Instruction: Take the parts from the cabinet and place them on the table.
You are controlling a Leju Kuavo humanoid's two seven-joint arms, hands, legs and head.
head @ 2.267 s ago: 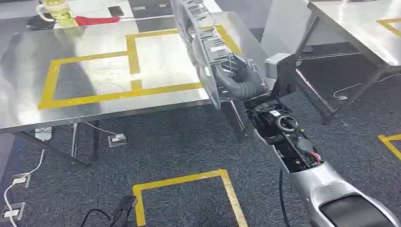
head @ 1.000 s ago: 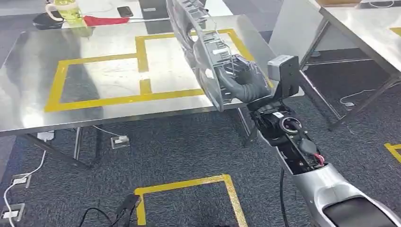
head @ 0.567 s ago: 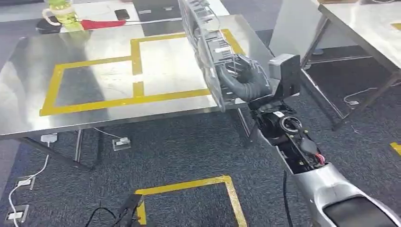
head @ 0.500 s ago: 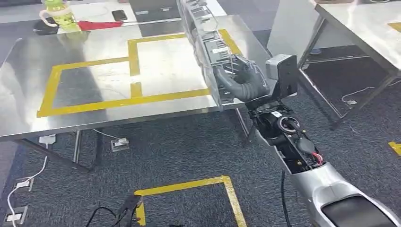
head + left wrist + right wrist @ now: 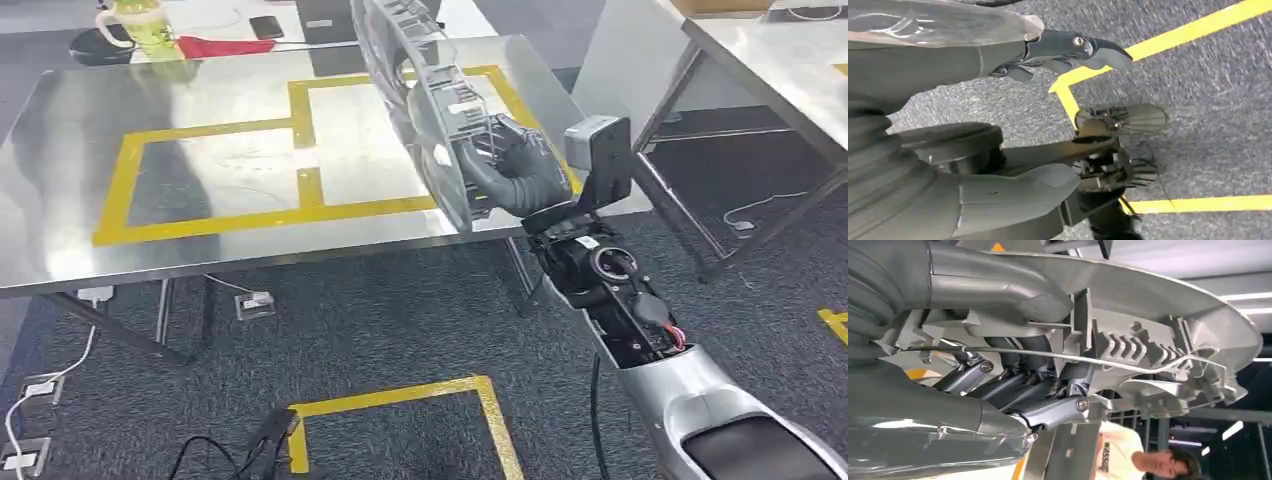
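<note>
Over table (image 5: 200,240) edge, right hand (image 5: 520,175) grips part (image 5: 425,110).

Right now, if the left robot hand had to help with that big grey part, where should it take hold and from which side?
Probably the bare upper rim of the grey part, coming from the robot's left. The part stands tilted on edge over the table, and the right robot hand grips its ribbed lower back, so the smooth face and top edge are free. The left robot hand hangs open over the floor.
</note>
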